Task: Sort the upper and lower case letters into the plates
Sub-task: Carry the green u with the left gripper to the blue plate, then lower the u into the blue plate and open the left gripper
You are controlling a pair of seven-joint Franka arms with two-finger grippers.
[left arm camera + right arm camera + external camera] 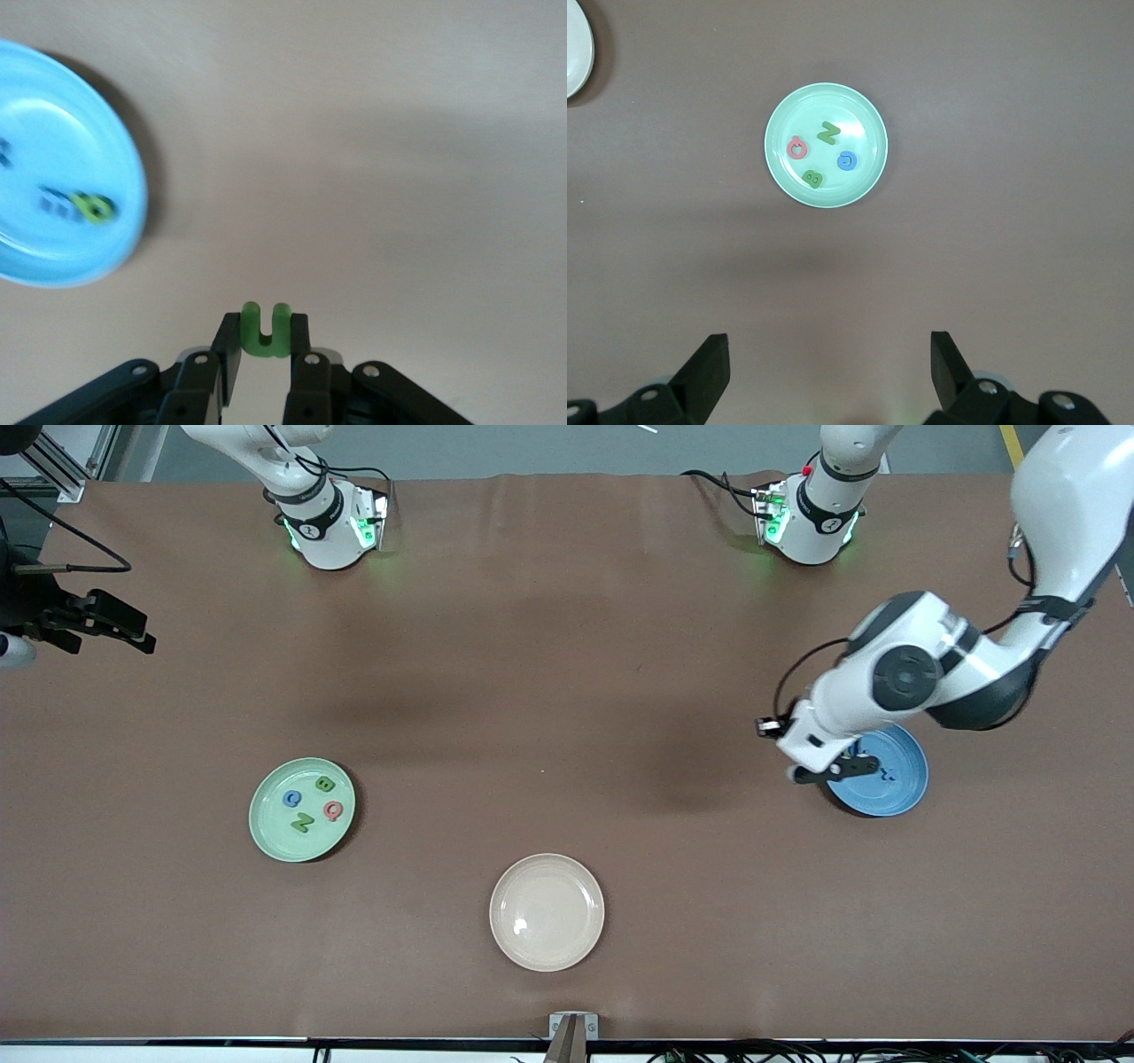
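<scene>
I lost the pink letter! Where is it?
The pink letter lies in the mint green plate toward the right arm's end of the table, beside the green N.

We counted three plates: green (302, 810), blue (895, 784), beige (547, 911). The green plate held four letters (312, 803); one more green letter (266, 331) sat in a gripper (264, 347).

Brown-covered table (549, 646) under soft, even overhead light
</scene>
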